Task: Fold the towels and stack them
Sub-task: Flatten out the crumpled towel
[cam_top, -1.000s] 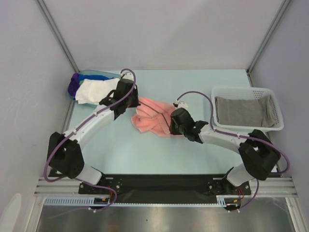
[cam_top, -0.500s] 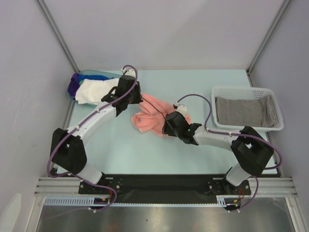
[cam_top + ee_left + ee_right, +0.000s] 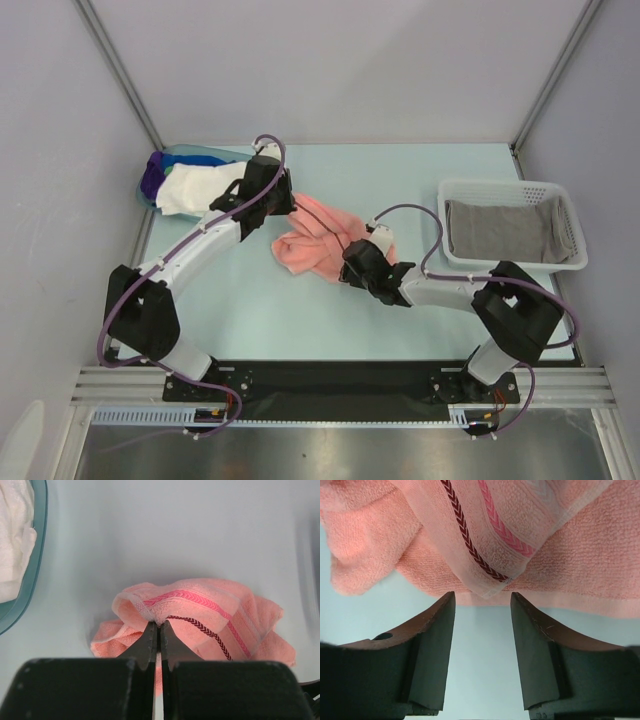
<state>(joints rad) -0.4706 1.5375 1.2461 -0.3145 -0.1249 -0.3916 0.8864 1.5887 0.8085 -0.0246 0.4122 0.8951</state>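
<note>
Above table (image 3: 420, 170), left claw (image 3: 159, 626) pinches pink towel (image 3: 210, 602); right claw (image 3: 482, 597) gapes.

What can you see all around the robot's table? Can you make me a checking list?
Surface: pale green table, no spills seen.
Job's things: pink towel crumpled mid-table; grey towel in basket; white towel and purple towel in tub.
Clutter: nothing seen.
Grippers: left gripper shut on pink towel's edge; right gripper open, just short of the towel's corner.
Cables: purple cables loop along both arms, one over the pink towel.
Surroundings: plain grey walls.
</note>
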